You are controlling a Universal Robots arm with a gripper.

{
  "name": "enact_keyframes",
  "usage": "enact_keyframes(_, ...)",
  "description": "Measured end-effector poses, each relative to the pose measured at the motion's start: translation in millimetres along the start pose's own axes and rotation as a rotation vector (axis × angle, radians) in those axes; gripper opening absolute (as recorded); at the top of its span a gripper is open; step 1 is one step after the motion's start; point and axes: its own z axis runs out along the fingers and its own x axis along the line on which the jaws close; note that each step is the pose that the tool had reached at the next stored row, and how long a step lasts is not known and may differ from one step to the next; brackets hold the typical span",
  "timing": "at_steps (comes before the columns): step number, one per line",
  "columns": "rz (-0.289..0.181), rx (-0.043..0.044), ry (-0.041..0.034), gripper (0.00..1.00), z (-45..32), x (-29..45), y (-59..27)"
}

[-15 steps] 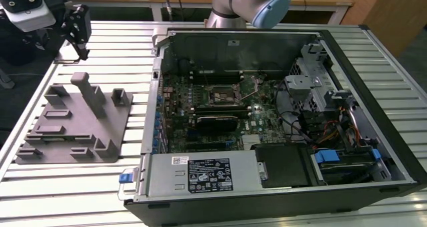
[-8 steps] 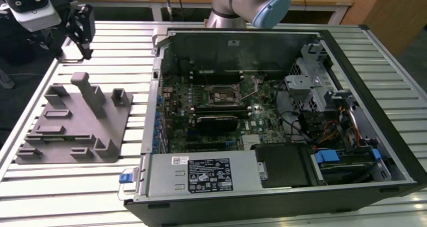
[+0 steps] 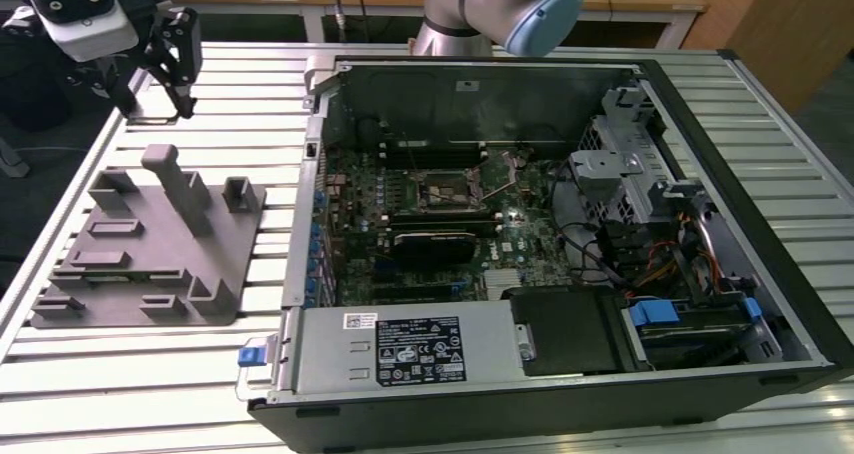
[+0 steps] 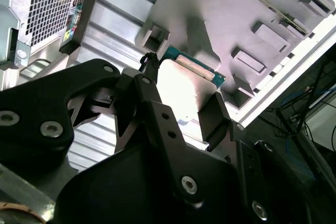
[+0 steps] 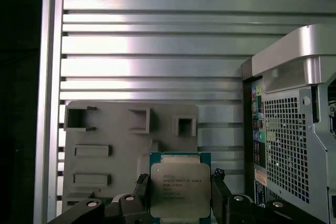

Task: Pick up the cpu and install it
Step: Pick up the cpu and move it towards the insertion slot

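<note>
Gripping cpu (image 5: 180, 190) by opposite edges with end effector (image 3: 154, 92), fingers closed on chip; hovering above slatted tabletop (image 3: 134, 394) near grey tray (image 3: 134, 264), exterior view's left. Lying at exterior view's right: open computer case (image 3: 481, 94), motherboard (image 3: 441, 264) exposed.

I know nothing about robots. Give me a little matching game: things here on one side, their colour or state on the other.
Things:
1 cpu
2 tray
3 computer case
4 end effector

Descriptions:
A open, circuit board exposed
B black, shut on the cpu
C silvery top, green rim
D grey, upright posts

Pairs: 1-C, 2-D, 3-A, 4-B
</note>
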Motion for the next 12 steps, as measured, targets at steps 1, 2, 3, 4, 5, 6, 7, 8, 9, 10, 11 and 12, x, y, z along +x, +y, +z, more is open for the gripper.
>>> enact_keyframes(1,0.0,0.0,0.0,0.55,0.0,-1.2,0.2)
enact_keyframes(2,0.0,0.0,0.0,0.55,0.1,-2.3,0.5)
enact_keyframes(3,0.0,0.0,0.0,0.55,0.1,-3.5,0.7)
enact_keyframes(4,0.0,0.0,0.0,0.55,0.2,-4.8,0.9)
enact_keyframes(5,0.0,0.0,0.0,0.55,0.2,-6.1,1.1)
enact_keyframes(6,0.0,0.0,0.0,0.55,0.2,-7.4,1.3)
enact_keyframes(7,0.0,0.0,0.0001,0.55,0.3,-8.6,1.4)
enact_keyframes(8,0.0,0.0001,0.0001,0.55,0.3,-9.9,1.6)
enact_keyframes(9,0.0,0.0,0.0001,0.55,0.4,-11.2,1.8)
enact_keyframes(10,0.0,0.0,0.0,0.55,0.4,-12.5,1.9)
enact_keyframes(11,0.0,0.0,0.0001,0.55,0.5,-13.6,2.1)
enact_keyframes(12,0.0,0.0,0.0,0.55,0.5,-14.8,2.2)
